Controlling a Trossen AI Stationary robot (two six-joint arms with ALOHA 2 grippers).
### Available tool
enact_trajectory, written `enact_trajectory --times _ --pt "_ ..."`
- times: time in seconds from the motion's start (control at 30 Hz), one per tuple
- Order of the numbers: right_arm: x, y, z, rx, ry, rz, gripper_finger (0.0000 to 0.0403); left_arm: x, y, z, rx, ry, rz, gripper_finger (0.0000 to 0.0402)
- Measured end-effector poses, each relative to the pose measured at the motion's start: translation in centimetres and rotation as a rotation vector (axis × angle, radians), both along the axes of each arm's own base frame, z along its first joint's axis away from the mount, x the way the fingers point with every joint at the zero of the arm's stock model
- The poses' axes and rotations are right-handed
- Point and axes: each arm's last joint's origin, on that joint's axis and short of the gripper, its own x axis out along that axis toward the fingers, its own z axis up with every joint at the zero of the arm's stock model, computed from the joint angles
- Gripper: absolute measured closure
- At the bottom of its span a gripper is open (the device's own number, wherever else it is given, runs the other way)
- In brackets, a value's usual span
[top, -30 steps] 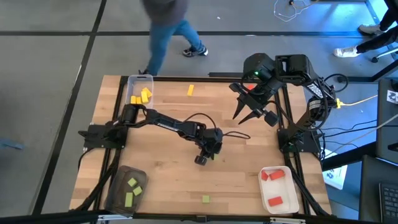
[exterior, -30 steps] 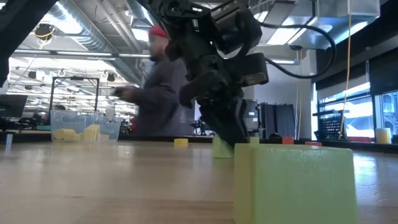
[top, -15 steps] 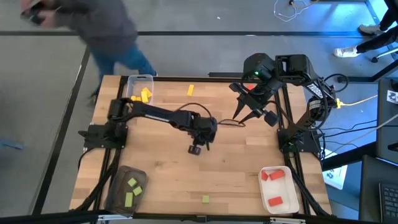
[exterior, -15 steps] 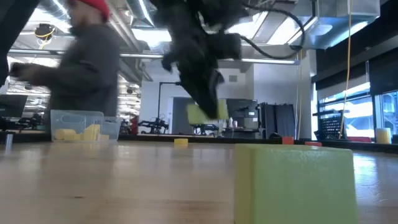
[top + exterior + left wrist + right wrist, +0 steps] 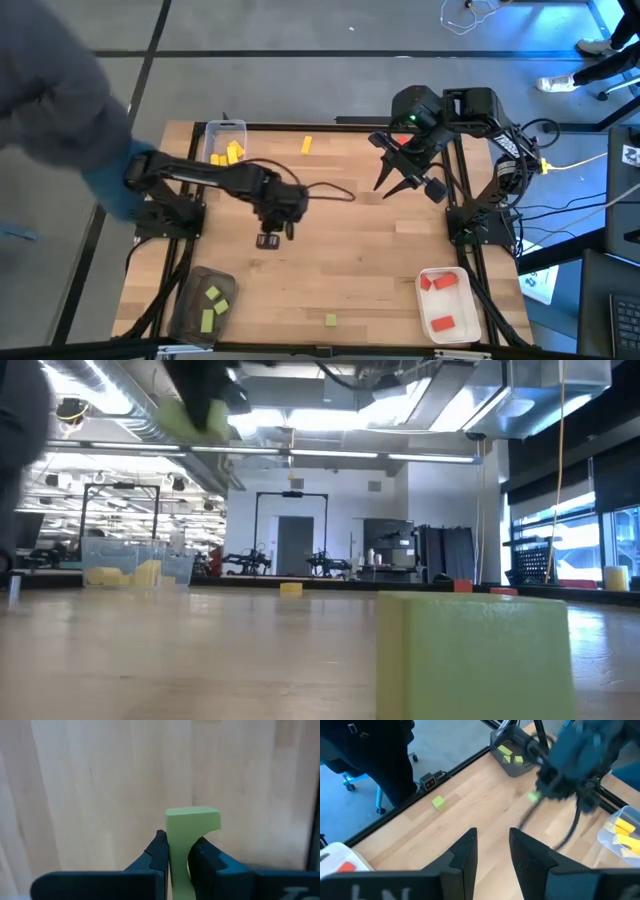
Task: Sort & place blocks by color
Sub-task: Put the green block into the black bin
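From above, we see the left gripper (image 5: 268, 238) over the bare wood of the table (image 5: 360, 270), on the near side of the clear tray (image 5: 212, 136) that holds yellow blocks (image 5: 232, 152); one more yellow block (image 5: 307, 145) lies alone just to the right of that tray. The dark tray (image 5: 187, 298), well down the table's left side from the clear tray, holds light green blocks (image 5: 211, 306), a lone green block (image 5: 331, 320) lies to its right near the front edge, and the white tray (image 5: 428, 303) with red blocks (image 5: 441, 282) sits in the opposite front corner. The right gripper (image 5: 395, 186) hangs near the far right edge, across the table from the clear tray. A person in grey (image 5: 50, 90) blurs past just to the left of the clear tray. At table height, we see a large green block (image 5: 470, 650) close up, with the clear tray far off to the left behind it. In the left wrist view, the fingers (image 5: 159, 851) are clamped on a light green block (image 5: 190, 827), held clear above the wood. In the right wrist view, the right gripper's fingers (image 5: 465, 851) stand parted with nothing between them, and the clear tray shows far beyond them.
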Motion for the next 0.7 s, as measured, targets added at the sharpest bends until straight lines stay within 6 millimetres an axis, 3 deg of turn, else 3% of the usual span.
enact_trajectory --times 0.37,0.57,0.7 --pt "0.1 -0.9 -0.2 -0.052 -0.001 -0.041 0.0289 -5.6 -5.0 2.8 -0.127 0.122 0.254 0.0363" --pt "0.2 -1.6 -0.2 -0.052 -0.003 -0.069 0.0289 -8.0 -8.7 3.0 -0.157 0.193 0.373 0.0363" --pt "0.3 -2.1 -0.1 -0.055 -0.019 -0.086 0.0289 -9.5 -11.4 1.8 -0.162 0.251 0.494 0.0364"
